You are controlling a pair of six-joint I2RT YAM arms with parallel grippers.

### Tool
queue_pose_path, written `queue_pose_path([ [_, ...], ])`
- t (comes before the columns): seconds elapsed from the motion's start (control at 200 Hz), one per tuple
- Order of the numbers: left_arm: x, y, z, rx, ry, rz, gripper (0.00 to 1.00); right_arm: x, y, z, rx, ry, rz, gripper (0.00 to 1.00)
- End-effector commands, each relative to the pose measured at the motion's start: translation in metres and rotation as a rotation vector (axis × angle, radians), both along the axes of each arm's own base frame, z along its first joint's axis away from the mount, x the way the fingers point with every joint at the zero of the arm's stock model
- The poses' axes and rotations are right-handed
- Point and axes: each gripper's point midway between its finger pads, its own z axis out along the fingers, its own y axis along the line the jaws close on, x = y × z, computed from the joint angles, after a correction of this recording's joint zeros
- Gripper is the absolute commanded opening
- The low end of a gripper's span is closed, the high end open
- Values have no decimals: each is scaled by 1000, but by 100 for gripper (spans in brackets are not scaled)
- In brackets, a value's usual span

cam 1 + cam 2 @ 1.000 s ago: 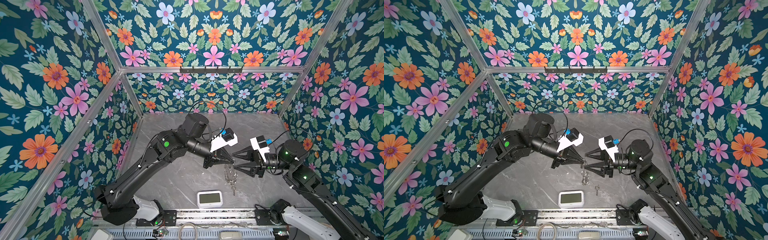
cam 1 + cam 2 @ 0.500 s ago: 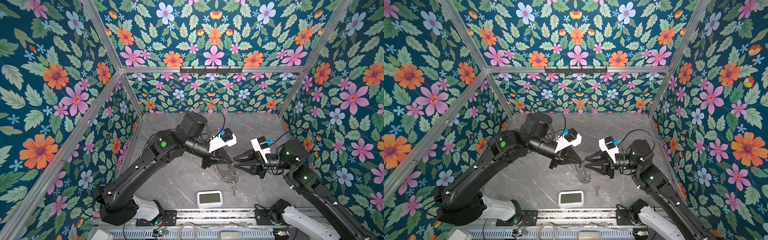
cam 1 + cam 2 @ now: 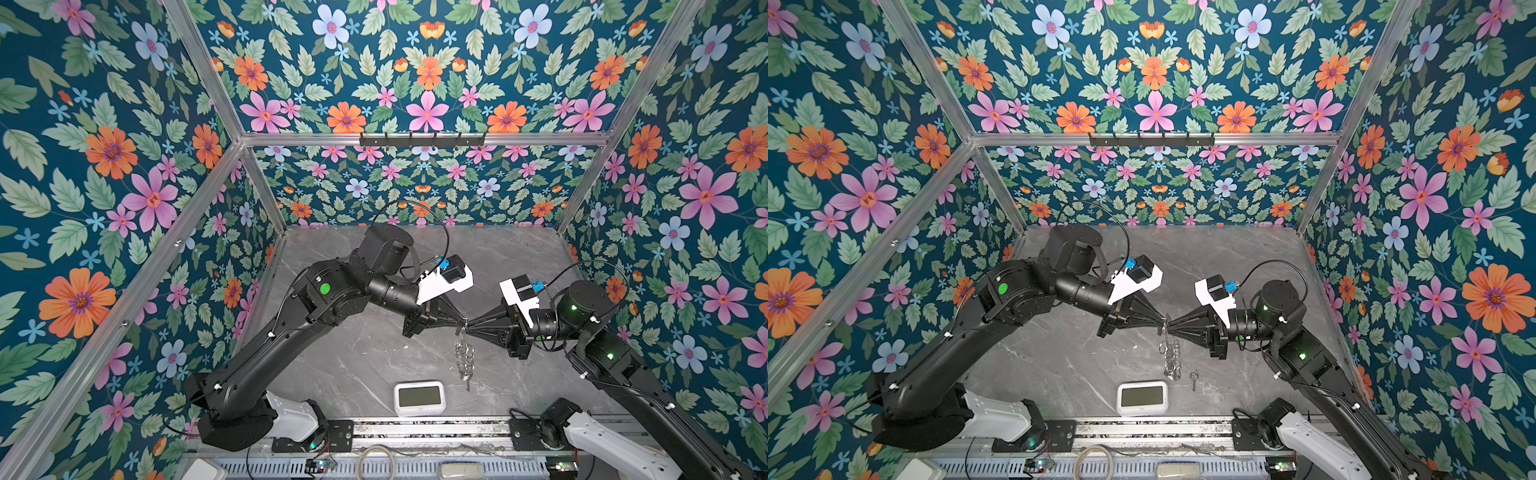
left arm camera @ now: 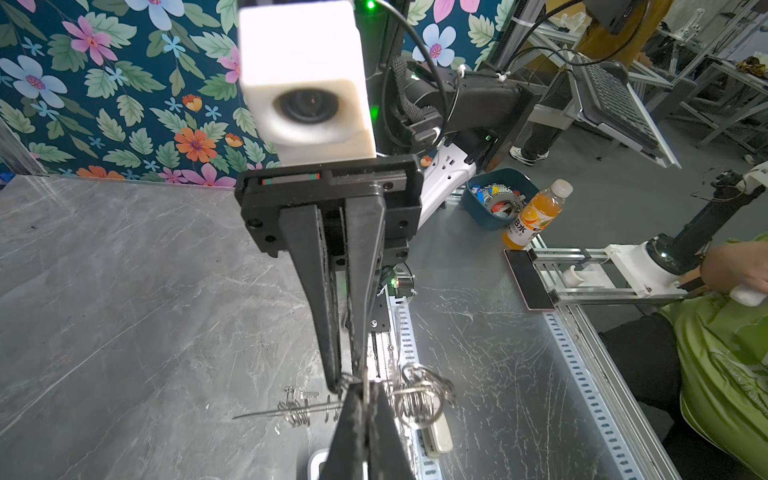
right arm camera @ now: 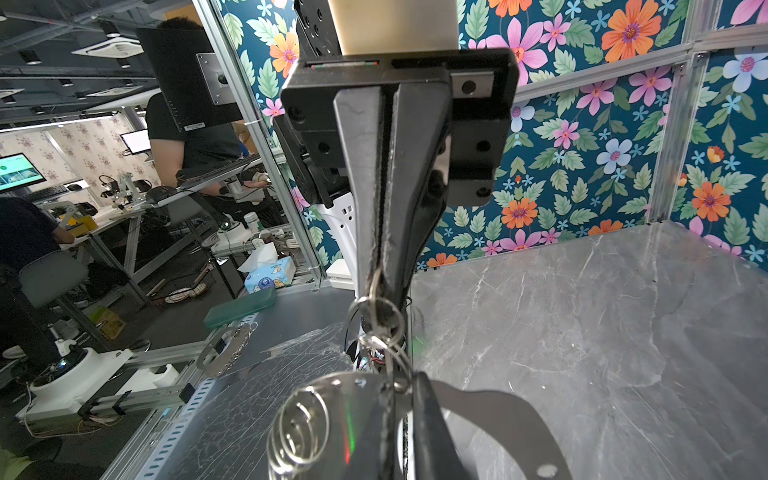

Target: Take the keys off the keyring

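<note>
In both top views my left gripper and right gripper meet tip to tip above the table's middle. The keyring hangs below them as a string of silver rings. Seen from the right wrist, its grey metal plate and rings sit at my right gripper, which is shut on the plate's edge. My left gripper is shut on a ring at the top. One small key lies loose on the table. I cannot make out any key among the rings.
A white clock lies near the table's front edge, just left of the hanging rings. Floral walls enclose three sides, and a metal rail with both arm bases runs along the front.
My right gripper has closed from open onto the keyring beside the left gripper's tip. The rings swung out to the left half a second ago and now hang straight down.
</note>
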Motion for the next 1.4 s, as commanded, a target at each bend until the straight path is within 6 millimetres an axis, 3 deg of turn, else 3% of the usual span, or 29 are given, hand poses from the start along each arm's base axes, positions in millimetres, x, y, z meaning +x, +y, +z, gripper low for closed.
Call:
queue_pose_path([
  [0.0, 2, -1, 7, -29, -34, 4, 0, -3, -1, 7, 13, -23, 2, 9],
  [0.64, 6, 0, 10, -33, -47, 30, 0, -5, 1, 5, -8, -38, -9, 6],
  [0.725, 8, -1, 12, -38, -44, 44, 0, 1, 1, 5, -9, -35, -44, 14],
  [0.945, 14, -2, 14, -47, -45, 89, 0, 12, -1, 5, -11, -32, -121, 18],
  [1.05, 23, -1, 12, -33, -40, 148, 0, 21, -3, 5, -14, -26, -177, 27],
  [1.235, 49, -2, 19, -55, -40, 321, 0, 44, -17, 8, -23, -45, -366, 47],
  [1.395, 70, 2, 26, -75, -7, 475, 0, 59, -26, 8, -38, -58, -474, 51],
])
